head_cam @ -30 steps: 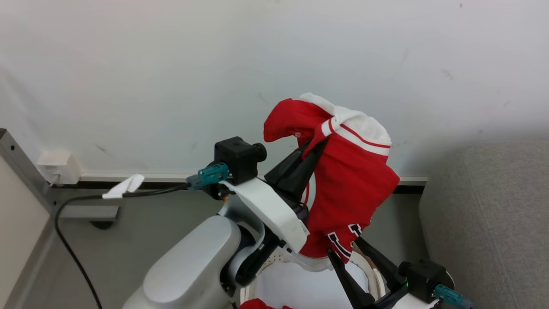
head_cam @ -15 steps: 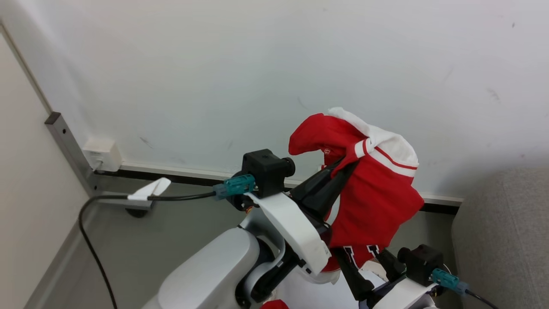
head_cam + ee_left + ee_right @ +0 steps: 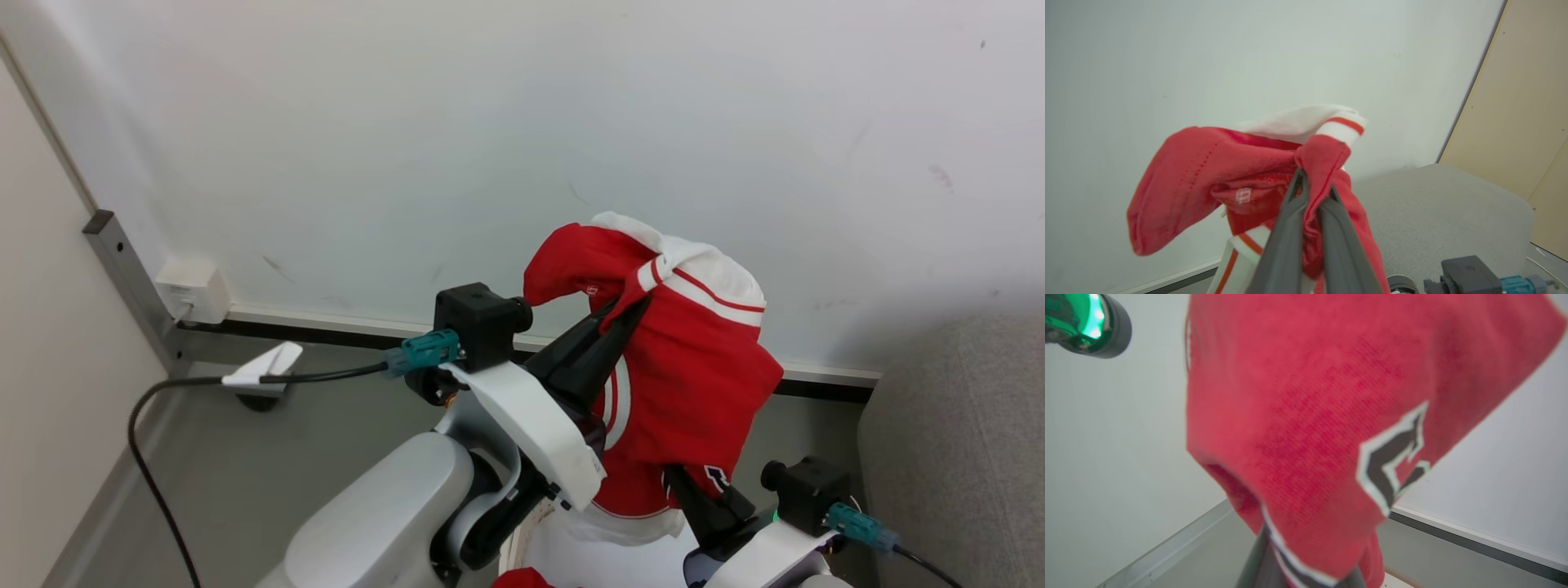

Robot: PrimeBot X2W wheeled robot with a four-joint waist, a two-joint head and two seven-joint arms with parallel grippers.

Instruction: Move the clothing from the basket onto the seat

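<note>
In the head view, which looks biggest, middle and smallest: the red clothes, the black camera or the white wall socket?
1. clothes
2. camera, but it is nearer the lens, so its true size is unsure
3. socket

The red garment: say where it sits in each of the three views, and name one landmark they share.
Head view: red garment at centre, hanging from the left gripper.
Left wrist view: garment at centre, pinched between the fingers.
Right wrist view: garment spans the upper middle.
Shared landmark: the white wall behind it.
</note>
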